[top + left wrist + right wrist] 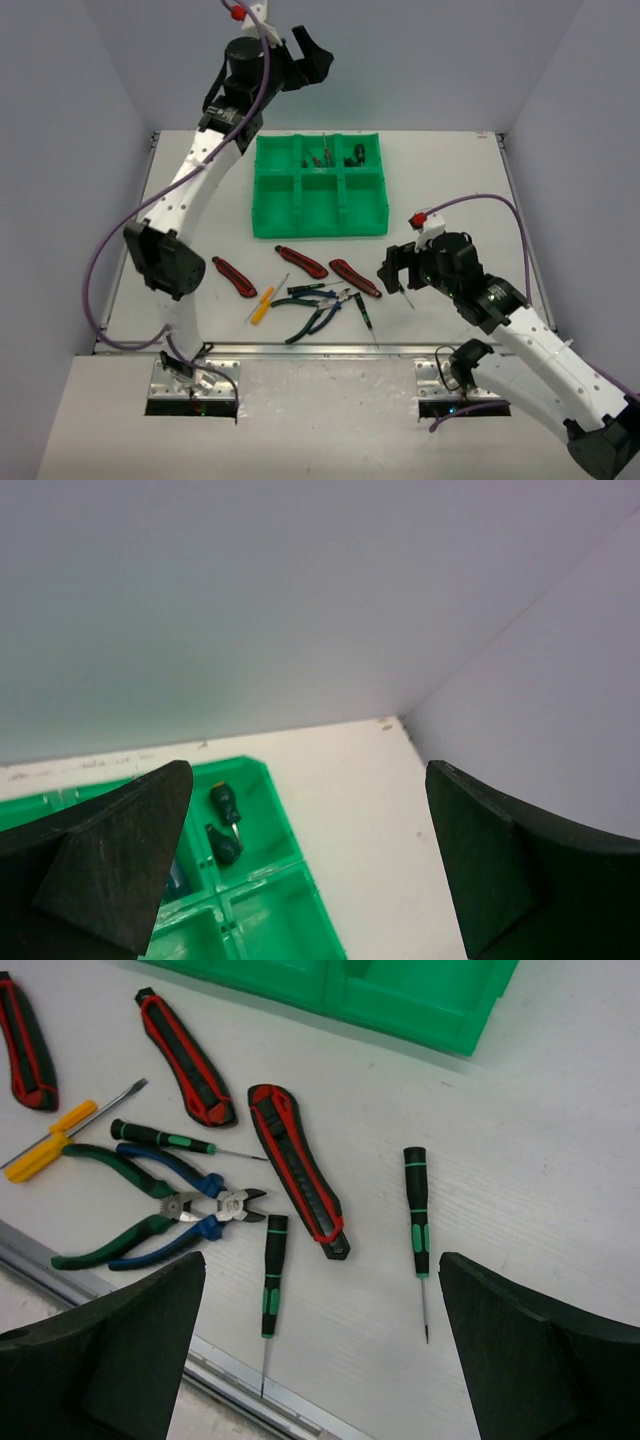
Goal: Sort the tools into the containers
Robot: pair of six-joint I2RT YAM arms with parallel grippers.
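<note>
While left tool (310,860) hangs high near tray (318,222), spread, empty | right tool (320,1350) low, spread, empty

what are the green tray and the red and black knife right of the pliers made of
The green tray looks like moulded plastic: uniform bright colour, slight sheen on its walls. The utility knife seems to have a red plastic shell with black matte grip inserts, possibly rubber; no blade shows.

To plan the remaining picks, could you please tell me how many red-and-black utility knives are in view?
3 red-and-black utility knives: one left, one middle, one right, all lying in front of the bright green plastic tray. Tray walls might hide others.
</note>
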